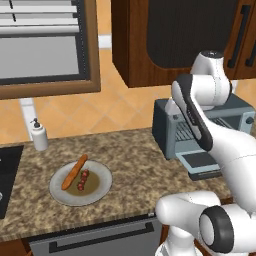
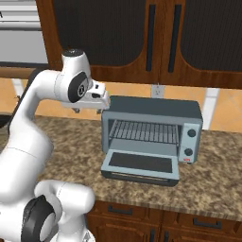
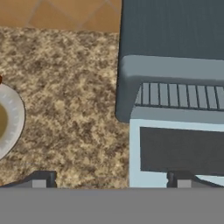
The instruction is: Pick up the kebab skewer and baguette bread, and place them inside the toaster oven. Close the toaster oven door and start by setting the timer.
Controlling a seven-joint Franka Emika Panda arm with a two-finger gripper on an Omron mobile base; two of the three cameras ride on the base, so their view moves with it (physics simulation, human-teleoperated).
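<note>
The short kebab skewer (image 1: 83,180), a thin stick strung with dark red and brown chunks, lies on a round grey plate (image 1: 102,186) on the speckled brown stone counter (image 1: 130,165). Just beside it on the same plate lies the slim orange-brown baguette bread (image 1: 74,172), set at a slant, longer than the skewer. Well to the right of the plate stands the boxy blue-grey toaster oven (image 2: 156,109), with a wire rack (image 2: 144,131) showing inside and two round knobs (image 2: 190,142) on its right side. The toaster oven door (image 2: 141,165), a blue-grey frame around a dark glass window, hangs dropped open and lies flat in front of the oven. My pincer (image 3: 111,179) hovers above the counter at the oven's left front corner, between plate and oven, its two dark fingertips (image 3: 40,180) spread wide with nothing between them. A white soap dispenser (image 1: 38,134) stands at the back of the counter, beyond the plate. Dark wooden cabinets (image 2: 142,38) hang above the oven.
</note>
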